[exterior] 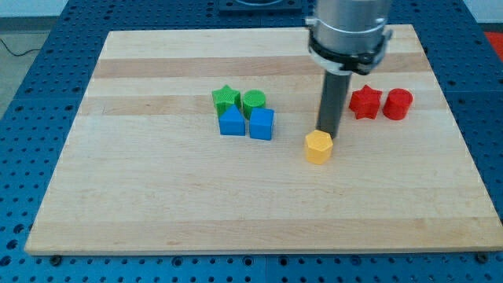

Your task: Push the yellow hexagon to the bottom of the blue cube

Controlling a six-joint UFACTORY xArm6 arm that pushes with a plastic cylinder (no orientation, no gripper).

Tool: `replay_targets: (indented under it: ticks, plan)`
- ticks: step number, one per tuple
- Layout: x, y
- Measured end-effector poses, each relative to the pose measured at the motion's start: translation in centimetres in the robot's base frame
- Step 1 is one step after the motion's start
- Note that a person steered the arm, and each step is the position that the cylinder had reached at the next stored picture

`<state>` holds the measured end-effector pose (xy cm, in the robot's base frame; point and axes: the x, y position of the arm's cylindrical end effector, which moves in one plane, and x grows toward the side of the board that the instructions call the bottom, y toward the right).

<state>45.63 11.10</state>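
The yellow hexagon point(318, 147) lies on the wooden board a little right of centre. The blue cube point(262, 124) sits to its upper left, with a gap between them. My tip point(325, 135) stands just above and slightly right of the yellow hexagon, touching or nearly touching its top edge; the contact itself cannot be made out. The dark rod rises from there to the arm's grey head at the view's top.
A blue triangular block point(232, 123) touches the blue cube's left side. A green star point(225, 98) and a green cylinder point(254, 101) sit just above them. A red star point(365, 102) and a red cylinder point(398, 104) lie at the right. The board point(157, 204) rests on a blue perforated table.
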Motion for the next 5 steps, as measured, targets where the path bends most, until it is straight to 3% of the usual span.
replay_targets:
  ticks: [1,2,3,5]
  plan:
    - [0.4,5.3]
    - [2.7,6.4]
    - [4.2,0.6]
    - [0.7,-9.6]
